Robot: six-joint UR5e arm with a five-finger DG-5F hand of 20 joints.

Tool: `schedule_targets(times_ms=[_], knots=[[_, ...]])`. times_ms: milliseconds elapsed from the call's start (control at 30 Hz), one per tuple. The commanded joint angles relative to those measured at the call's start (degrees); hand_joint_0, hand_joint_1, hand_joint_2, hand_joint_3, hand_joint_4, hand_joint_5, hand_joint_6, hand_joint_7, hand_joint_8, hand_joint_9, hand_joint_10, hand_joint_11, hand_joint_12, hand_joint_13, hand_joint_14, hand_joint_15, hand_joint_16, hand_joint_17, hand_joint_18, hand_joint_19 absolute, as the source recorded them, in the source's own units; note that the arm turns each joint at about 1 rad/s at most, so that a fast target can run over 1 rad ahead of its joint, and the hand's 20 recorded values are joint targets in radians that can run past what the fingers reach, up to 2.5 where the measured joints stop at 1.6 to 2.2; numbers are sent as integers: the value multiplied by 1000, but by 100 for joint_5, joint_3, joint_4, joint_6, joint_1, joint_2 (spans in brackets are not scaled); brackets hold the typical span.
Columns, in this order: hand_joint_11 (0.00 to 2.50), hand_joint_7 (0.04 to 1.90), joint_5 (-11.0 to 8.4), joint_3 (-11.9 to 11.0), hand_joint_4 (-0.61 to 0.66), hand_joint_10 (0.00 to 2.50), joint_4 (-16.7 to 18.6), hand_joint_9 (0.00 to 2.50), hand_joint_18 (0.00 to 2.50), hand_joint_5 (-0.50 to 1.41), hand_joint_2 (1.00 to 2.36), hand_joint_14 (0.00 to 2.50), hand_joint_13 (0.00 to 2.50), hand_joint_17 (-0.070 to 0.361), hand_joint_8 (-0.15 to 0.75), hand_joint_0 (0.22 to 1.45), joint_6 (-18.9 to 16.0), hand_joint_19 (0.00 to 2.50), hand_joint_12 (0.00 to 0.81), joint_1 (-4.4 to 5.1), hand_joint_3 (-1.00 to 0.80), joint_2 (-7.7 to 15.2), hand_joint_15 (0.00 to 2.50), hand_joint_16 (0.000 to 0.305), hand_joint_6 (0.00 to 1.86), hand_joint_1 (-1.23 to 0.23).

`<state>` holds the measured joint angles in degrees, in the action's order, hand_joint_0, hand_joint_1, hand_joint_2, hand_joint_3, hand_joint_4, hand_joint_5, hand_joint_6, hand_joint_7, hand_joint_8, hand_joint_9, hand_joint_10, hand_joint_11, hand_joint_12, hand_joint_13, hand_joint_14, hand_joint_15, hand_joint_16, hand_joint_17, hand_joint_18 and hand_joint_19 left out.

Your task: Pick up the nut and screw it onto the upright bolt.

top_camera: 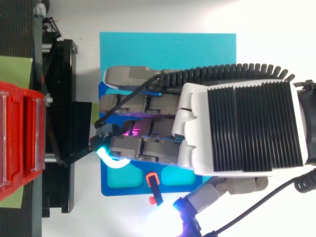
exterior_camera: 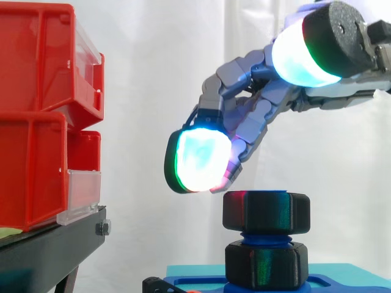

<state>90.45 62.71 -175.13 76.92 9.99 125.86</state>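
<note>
**Side view: nut sits on the bolt, hand loose above it**

From my station I read the hand [exterior_camera: 259, 113] as loosely bent and holding nothing. The fingers arc downward and the thumb stands wide apart, up at the right. One glowing fingertip pad [exterior_camera: 198, 160] hangs just beside the upper left edge of the black nut [exterior_camera: 266, 211]. The nut rests level on top of the upright blue bolt [exterior_camera: 264, 237]. A band of blue thread shows between it and a second black hex piece [exterior_camera: 266, 264] lower down, which stands on the blue fixture [exterior_camera: 348, 282].

I judge the step in hand to be getting a hold on the nut so it can be turned down the thread. To do it well I would centre the hand over the bolt's axis and bring fingers and thumb onto opposite flats. I would grip lightly and turn in short strokes, with no sideways push, so the nut stays level and does not cross-thread.

From above, the back of the hand [top_camera: 237, 128] lies over the nut and bolt, leaving me the fixture's edges and the cyan mat [top_camera: 168, 47]. I cannot tell whether any finger touches the nut, or whether the thread has caught at all. Nor can I say if the lower hex piece is the bolt's head or another nut. The red bins [exterior_camera: 36, 91] on the black stand [exterior_camera: 49, 250] are well apart at the left
</note>
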Motion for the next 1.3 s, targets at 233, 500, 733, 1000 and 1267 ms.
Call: schedule_targets(times_ms=[233,500,733,1000,1267], knots=[[0,870,-19,93,254,0,58,711,37,-95,1000,0,476,60,260,527,-1,0,297,-32,-500,0,0,27,503,-167],[0,891,-1,101,263,0,14,716,46,-91,1000,0,483,59,262,528,51,0,297,-85,-500,0,0,26,504,-168],[0,929,52,101,274,0,-118,732,56,-84,1000,0,488,59,265,529,130,0,295,-225,-500,0,0,26,504,-168],[0,1005,263,110,285,0,-127,735,65,-74,1000,0,498,56,265,530,262,0,292,-392,-500,0,0,25,504,-172],[0,1059,377,119,285,0,-118,743,76,-68,1000,0,504,55,267,531,289,0,290,-524,-500,0,0,24,504,-173]])
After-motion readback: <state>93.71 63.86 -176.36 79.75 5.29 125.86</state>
